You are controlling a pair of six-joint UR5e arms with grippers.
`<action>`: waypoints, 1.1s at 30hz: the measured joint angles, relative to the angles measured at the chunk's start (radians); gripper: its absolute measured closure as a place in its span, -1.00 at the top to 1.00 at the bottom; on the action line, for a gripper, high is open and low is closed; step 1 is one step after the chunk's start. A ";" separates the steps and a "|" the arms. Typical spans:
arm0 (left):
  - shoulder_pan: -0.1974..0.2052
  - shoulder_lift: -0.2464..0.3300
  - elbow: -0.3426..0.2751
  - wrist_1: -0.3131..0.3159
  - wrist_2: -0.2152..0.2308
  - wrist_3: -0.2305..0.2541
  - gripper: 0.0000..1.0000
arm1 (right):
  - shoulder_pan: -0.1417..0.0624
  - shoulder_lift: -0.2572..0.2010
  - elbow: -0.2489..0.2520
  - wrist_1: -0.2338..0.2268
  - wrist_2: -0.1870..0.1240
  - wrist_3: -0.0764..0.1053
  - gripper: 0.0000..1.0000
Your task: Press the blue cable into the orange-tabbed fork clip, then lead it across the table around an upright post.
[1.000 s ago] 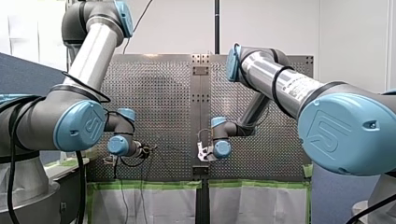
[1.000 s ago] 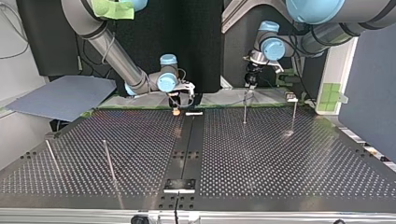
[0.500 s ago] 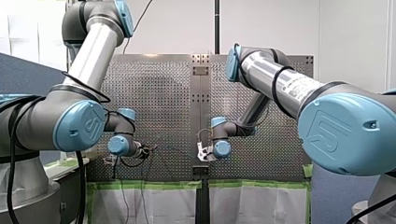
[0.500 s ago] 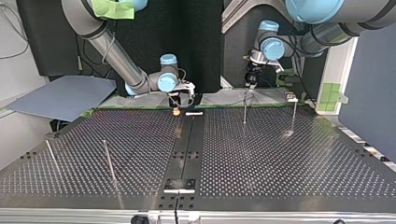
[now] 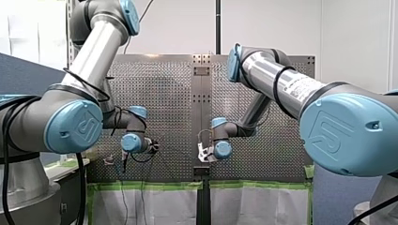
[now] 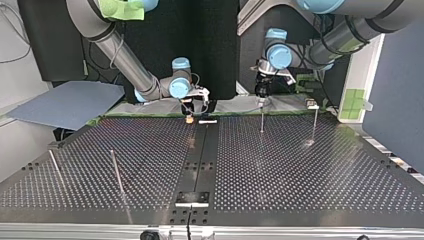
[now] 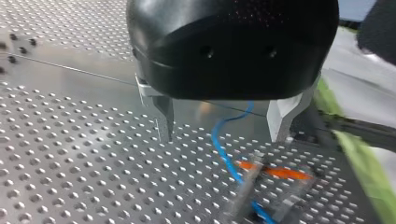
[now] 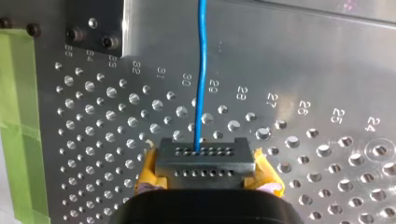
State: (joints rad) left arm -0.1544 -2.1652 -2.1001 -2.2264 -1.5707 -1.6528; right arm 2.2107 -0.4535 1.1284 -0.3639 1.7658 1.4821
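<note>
Our right claw point(image 8: 201, 161) is clenched on the dark block at the end of the blue cable point(image 8: 201, 70); our left claw point(image 7: 223, 137) hangs released over the cable.

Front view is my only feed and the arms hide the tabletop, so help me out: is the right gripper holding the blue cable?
Observer: Yes. The right wrist view shows the right gripper gripping the dark block at the end of the blue cable, which runs straight ahead from between its yellow pads.
Operator: And the left gripper?
Observer: Open. In the left wrist view the left gripper has its metal fingers apart, with the cable lying on the table below the gap.
Operator: Is the cable in the clip yet?
Observer: It reaches the orange-tabbed fork clip ahead of that gripper, but blur hides whether it is seated.
</note>
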 joint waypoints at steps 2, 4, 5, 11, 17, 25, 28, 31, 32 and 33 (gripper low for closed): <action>-0.018 0.000 0.016 0.000 -0.018 -0.017 1.00 | 0.000 0.000 0.000 0.000 0.000 0.000 -1.00; -0.037 -0.001 0.026 0.000 -0.037 -0.036 1.00 | 0.000 0.000 0.000 0.000 0.000 0.000 -1.00; -0.046 -0.001 0.028 0.000 -0.046 -0.045 1.00 | 0.001 0.000 0.000 0.000 0.000 0.000 -1.00; -0.109 -0.003 0.040 -0.001 -0.109 -0.090 1.00 | 0.002 0.000 0.000 0.000 0.000 0.000 -1.00; -0.156 -0.006 0.052 -0.003 -0.166 -0.099 1.00 | 0.004 0.000 0.000 0.000 0.000 0.000 -1.00; -0.166 -0.064 0.113 -0.024 -0.248 -0.090 1.00 | 0.006 0.000 0.000 0.001 -0.001 0.000 -1.00; -0.167 -0.091 0.140 -0.027 -0.276 -0.088 1.00 | 0.007 0.000 0.000 0.001 -0.001 0.000 -1.00; -0.169 -0.108 0.167 -0.036 -0.297 -0.086 1.00 | 0.011 0.000 0.000 0.002 -0.002 -0.001 -1.00; -0.169 -0.111 0.174 -0.037 -0.300 -0.086 1.00 | 0.013 0.000 0.000 0.002 -0.002 -0.001 -1.00; -0.170 -0.113 0.182 -0.038 -0.303 -0.086 1.00 | 0.013 0.000 0.000 0.003 -0.002 -0.001 -1.00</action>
State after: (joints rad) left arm -0.3242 -2.2781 -1.9181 -2.2641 -1.8734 -1.7384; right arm 2.2238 -0.4535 1.1284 -0.3607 1.7643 1.4815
